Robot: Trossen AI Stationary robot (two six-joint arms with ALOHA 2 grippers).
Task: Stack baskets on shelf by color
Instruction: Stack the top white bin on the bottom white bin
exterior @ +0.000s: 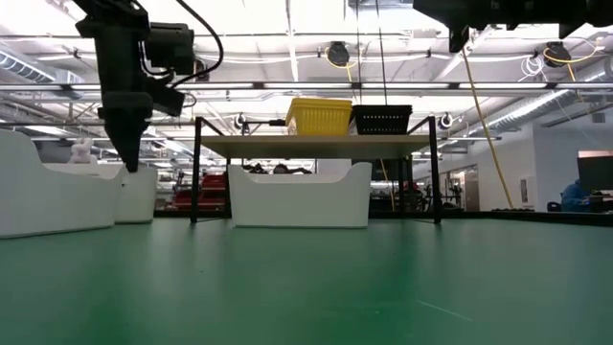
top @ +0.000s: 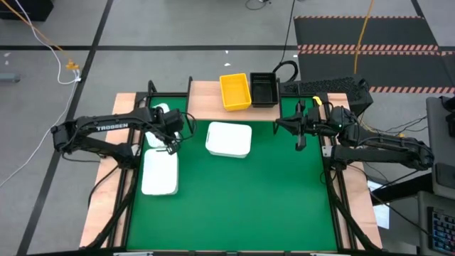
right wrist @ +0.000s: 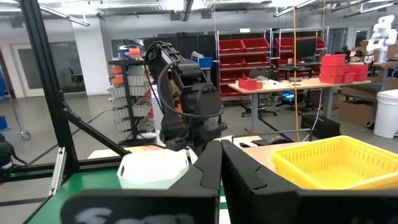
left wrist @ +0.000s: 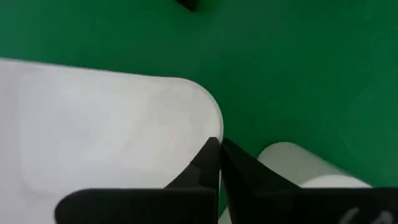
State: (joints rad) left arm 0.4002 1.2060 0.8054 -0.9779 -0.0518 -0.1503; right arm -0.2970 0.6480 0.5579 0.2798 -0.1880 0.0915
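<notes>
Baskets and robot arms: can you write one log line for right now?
left gripper: shut on a white basket's rim | right gripper: shut, waiting | shelf: yellow basket, black basket

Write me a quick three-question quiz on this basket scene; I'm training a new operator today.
1. True or false: a white basket sits on the shelf.
2. Which two basket colours are on the shelf?
3. The left gripper is at: A) bare mat B) white baskets C) the shelf?

Key: 1. False. 2. The yellow basket and black basket. 3. B, shut on the rim of a white basket.
</notes>
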